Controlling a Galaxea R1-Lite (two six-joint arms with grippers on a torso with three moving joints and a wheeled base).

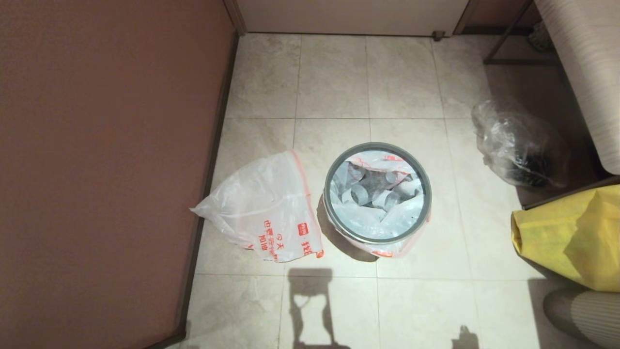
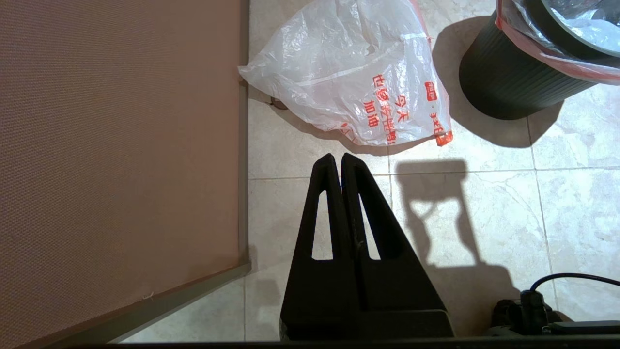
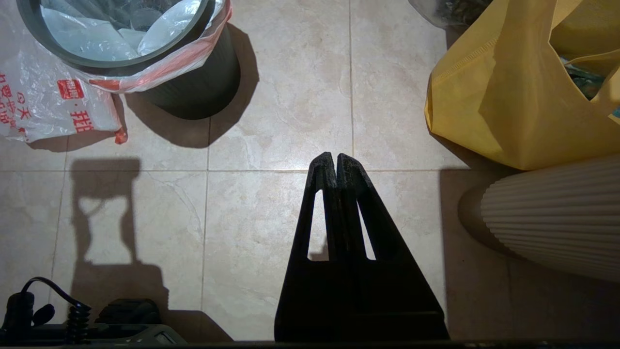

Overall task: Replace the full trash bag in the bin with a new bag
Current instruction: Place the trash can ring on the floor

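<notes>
On the tiled floor you have the small round black plastic bin [image 1: 377,242], lined with the full translucent white trash bag [image 1: 375,194] under a grey ring [image 1: 425,194]. The limp white red-printed new bag [image 1: 264,208] lies just beside it. Left gripper [image 2: 341,157] and right gripper [image 3: 335,156]: fingers closed together, empty, above bare floor.

clear bag [image 1: 518,145], yellow bag [image 1: 571,237], wall [image 1: 97,160]

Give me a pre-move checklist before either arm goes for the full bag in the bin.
1. Full trash bag seated in the bin: ok.
2. Grey ring clamps its rim; lift it first: not ok.
3. New bag ready on the floor, on the bin's left: ok.
4. Left gripper empty, jaws shut: ok.
5. Right gripper empty, jaws shut: ok.
6. Bag's weight: cannot tell.
</notes>
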